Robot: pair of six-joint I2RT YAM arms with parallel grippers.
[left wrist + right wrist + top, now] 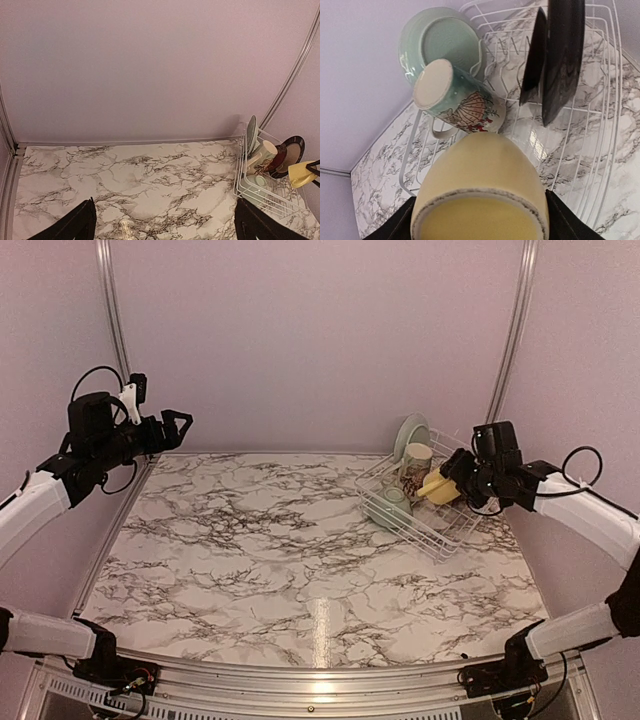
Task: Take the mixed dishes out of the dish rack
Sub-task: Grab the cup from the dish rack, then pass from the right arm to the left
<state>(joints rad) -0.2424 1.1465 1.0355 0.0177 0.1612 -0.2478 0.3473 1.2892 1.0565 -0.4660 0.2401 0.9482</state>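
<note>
My right gripper (447,483) is shut on the small yellow mug (438,488), held on its side over the white wire dish rack (441,540). In the right wrist view the yellow mug (480,185) fills the space between both black fingers (402,222), its base toward the camera. Just beyond it the cream printed mug (460,102) lies in the rack (600,150), with the pale-green plate (442,42) behind. Two other plates (562,55) stand on edge, dark backs showing. My left gripper (176,426) hangs open and empty, high at the far left.
The rack sits at the back right of the marble table (250,550), close to the pink back wall. From the left wrist view the rack (240,186) and the red plate (291,152) lie far to the right of the open left gripper (167,230).
</note>
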